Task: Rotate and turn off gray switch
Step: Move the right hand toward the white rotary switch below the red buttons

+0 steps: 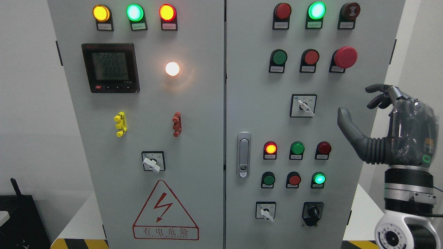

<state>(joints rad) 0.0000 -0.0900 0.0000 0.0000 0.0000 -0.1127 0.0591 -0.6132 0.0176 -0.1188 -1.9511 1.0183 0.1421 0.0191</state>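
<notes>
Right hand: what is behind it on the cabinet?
Behind the right hand shows only the bare grey right edge of the cabinet door and pale wall; no control is visible there. Whatever the palm covers stays hidden.

The gray cabinet in front of me carries everything on its two doors. Just left of my right hand, level with my thumb, sits the upper gray selector switch. Up and left of my hand is the red mushroom button, and higher still a lit green lamp. Below my hand and to its left are a glowing red lamp, the lower gray selector switch and a black knob. Farther left is the door handle. Well away on the far door are the meter, a lit white lamp, the left gray selector switch and the warning triangle.
</notes>
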